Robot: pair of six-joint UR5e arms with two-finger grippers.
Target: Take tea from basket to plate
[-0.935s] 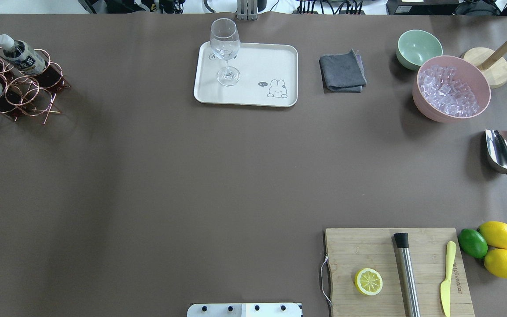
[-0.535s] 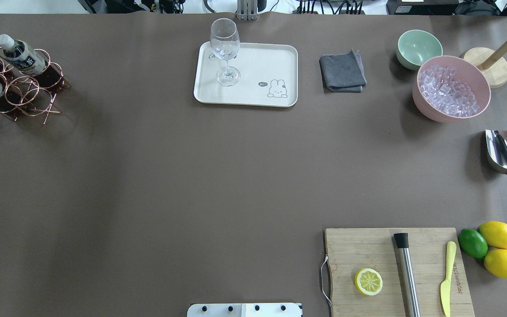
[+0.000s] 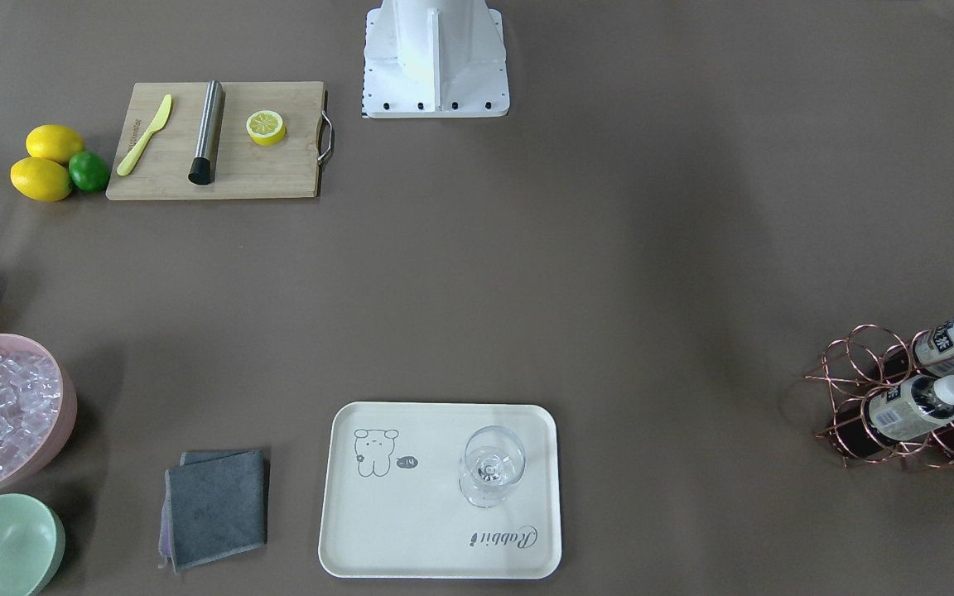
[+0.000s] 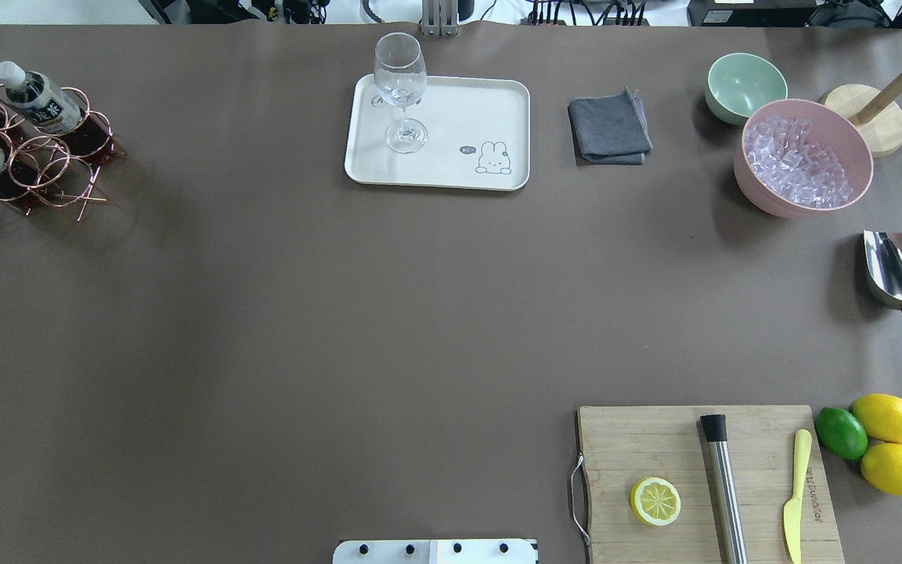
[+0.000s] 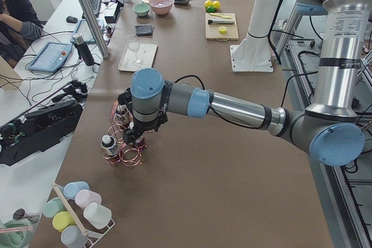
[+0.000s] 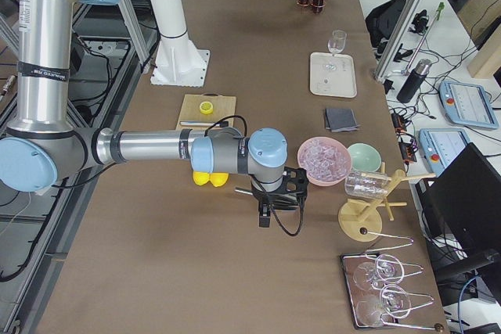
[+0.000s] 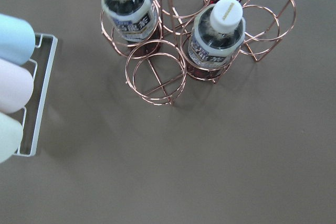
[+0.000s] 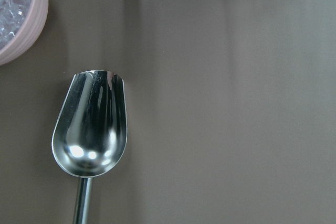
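While the left gripper (image 5: pixel 137 139) hangs just above the basket (image 7: pixel 160 83), only the side view shows it. I cannot tell from there how far its fingers are spread, but they hold nothing. The tea (image 7: pixel 218 35) stands upright in a ring slot directly beneath that gripper, its white cap facing up. A second bottle stands in a neighbouring ring, and a third is cut by the frame's top edge. The basket sits close to the table's (image 4: pixel 302 313) end, and a white wire rack of pastel cups (image 7: pixel 13 85) lies just past it.

The plate (image 4: pixel 459 117) lies well apart from the left gripper, near the table's far long edge, with a broad stretch of brown table between. A stemmed glass (image 4: pixel 402 94) stands on the plate's half nearer that gripper, and the half with the drawing shows bare cream.

The right gripper (image 6: pixel 266 213) hovers over a steel scoop (image 8: pixel 92 129), with the pink bowl (image 8: pixel 21 19) just beside. I cannot tell its opening either.
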